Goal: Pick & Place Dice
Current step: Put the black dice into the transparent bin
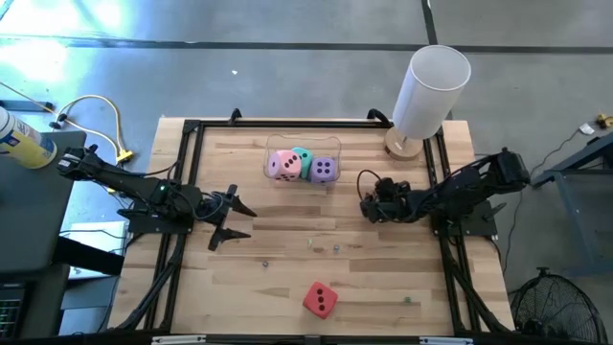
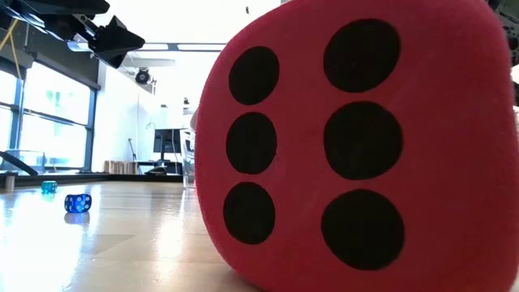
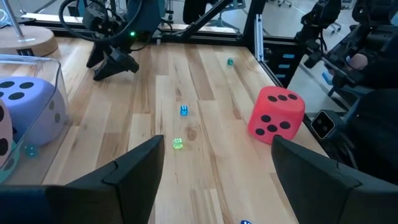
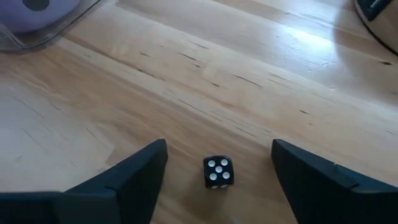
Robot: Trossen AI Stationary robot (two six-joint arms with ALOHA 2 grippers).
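Right gripper (image 4: 219,171) low over the table (image 1: 383,278), fingers spread either side of a small black die (image 4: 217,172) (not touching). Left gripper (image 1: 233,218) waits, fingers apart, empty. Red die (image 1: 320,300) lies apart.

I read no text, labels or brands. Pips only: red die (image 2: 357,146) six, black die (image 4: 217,172) five.

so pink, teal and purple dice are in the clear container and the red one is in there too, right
Not quite. The pink die, teal die and purple die do sit in the clear container, but the red die is not in there. The high view shows it alone on the bare wood near the table's front edge, well away from the container.
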